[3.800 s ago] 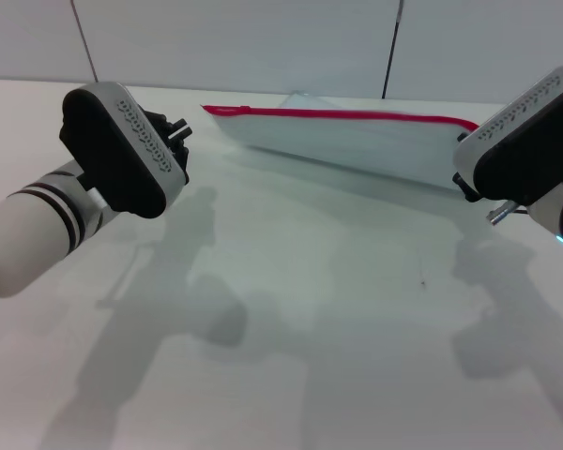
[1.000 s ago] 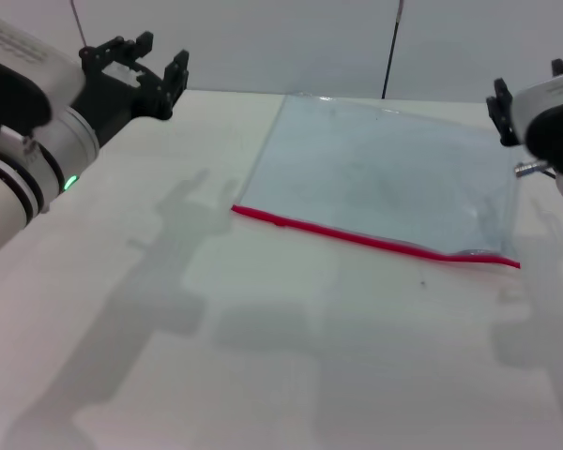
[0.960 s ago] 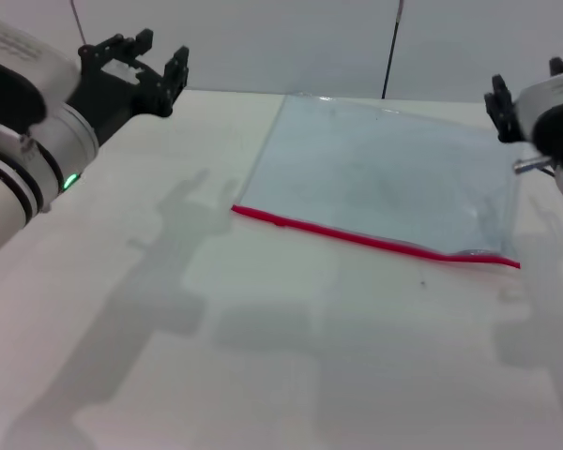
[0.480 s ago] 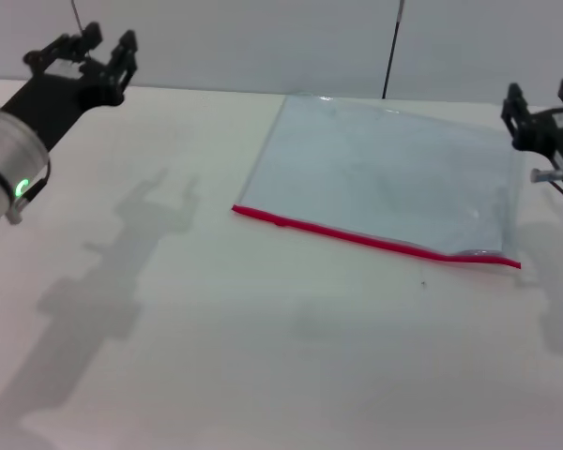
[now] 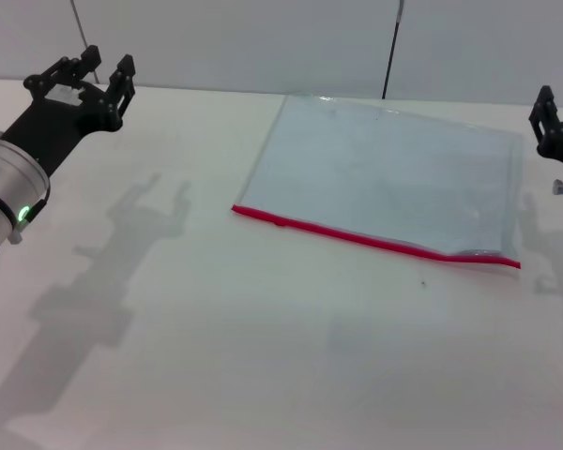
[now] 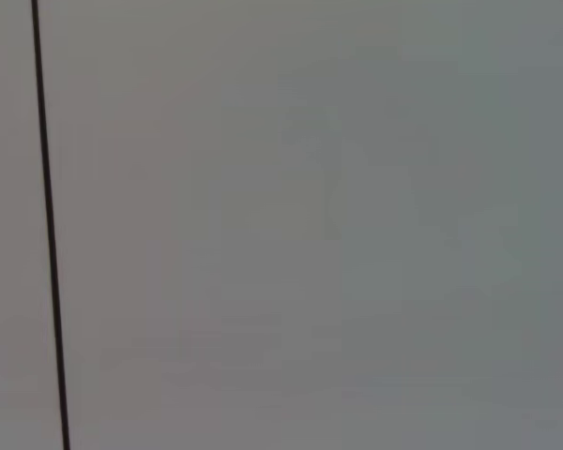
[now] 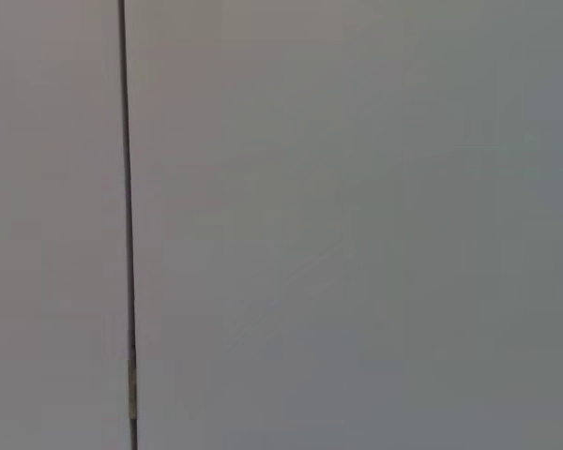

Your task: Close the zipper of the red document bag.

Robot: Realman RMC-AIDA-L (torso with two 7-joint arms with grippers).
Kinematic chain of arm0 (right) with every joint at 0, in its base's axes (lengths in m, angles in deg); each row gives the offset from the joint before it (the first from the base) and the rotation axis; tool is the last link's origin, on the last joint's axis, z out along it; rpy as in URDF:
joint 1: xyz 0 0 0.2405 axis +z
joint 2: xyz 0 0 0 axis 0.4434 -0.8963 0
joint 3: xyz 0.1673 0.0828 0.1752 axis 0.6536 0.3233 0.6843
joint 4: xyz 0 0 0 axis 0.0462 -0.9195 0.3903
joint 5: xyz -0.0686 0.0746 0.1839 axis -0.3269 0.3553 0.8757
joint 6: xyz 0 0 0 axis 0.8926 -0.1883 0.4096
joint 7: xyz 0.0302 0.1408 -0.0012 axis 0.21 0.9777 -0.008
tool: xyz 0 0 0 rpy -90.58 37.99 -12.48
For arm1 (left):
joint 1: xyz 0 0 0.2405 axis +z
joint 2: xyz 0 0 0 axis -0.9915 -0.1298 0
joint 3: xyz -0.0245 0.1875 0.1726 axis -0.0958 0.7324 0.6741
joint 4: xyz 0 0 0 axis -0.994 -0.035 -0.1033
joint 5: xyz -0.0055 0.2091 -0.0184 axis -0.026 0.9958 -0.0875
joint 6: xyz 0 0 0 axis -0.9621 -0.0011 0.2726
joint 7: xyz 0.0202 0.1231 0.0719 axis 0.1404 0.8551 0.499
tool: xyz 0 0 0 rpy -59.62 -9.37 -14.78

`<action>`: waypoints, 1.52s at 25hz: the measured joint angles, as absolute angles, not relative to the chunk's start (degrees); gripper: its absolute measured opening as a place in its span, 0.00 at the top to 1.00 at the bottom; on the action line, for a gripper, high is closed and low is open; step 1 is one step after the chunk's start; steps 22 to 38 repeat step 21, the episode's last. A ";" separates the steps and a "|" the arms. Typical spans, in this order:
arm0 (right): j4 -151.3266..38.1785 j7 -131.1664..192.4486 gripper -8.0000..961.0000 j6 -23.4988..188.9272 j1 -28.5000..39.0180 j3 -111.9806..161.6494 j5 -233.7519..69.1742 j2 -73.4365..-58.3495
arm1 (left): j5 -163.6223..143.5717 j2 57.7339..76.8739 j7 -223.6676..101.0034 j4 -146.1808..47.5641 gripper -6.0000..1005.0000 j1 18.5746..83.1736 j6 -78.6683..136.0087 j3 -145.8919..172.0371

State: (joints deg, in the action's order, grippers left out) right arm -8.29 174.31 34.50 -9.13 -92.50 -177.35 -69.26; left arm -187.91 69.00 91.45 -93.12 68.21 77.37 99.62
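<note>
You see a pale-blue translucent red document bag (image 5: 394,173), its zipper (image 5: 371,240) bright red, on a white table (image 5: 244,356); both grippers black.

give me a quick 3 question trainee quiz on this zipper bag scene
1. True or false: the left gripper is touching the red document bag.
2. Which edge of the bag carries the zipper? A) the far edge by the wall B) the near edge facing the robot C) the short edge on the robot's left
3. Fill in: the right gripper hangs just past the bag's far ____ corner.

Key:
1. False. It hangs well off to the robot's left, fingers apart, holding nothing.
2. B.
3. Right. It shows at the head view's edge, holding nothing.
</note>
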 joint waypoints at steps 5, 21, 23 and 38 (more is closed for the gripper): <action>-9.20 174.96 0.36 34.30 -8.55 -92.69 -177.33 -69.31 | -187.96 69.02 91.61 -92.96 0.56 68.00 77.51 99.62; -10.40 175.26 0.37 34.08 -7.68 -92.96 -177.23 -69.37 | -188.04 69.02 91.04 -91.38 0.57 66.96 77.68 99.18; -10.40 175.26 0.37 34.08 -7.68 -92.96 -177.23 -69.37 | -188.04 69.02 91.04 -91.38 0.57 66.96 77.68 99.18; -10.40 175.26 0.37 34.08 -7.68 -92.96 -177.23 -69.37 | -188.04 69.02 91.04 -91.38 0.57 66.96 77.68 99.18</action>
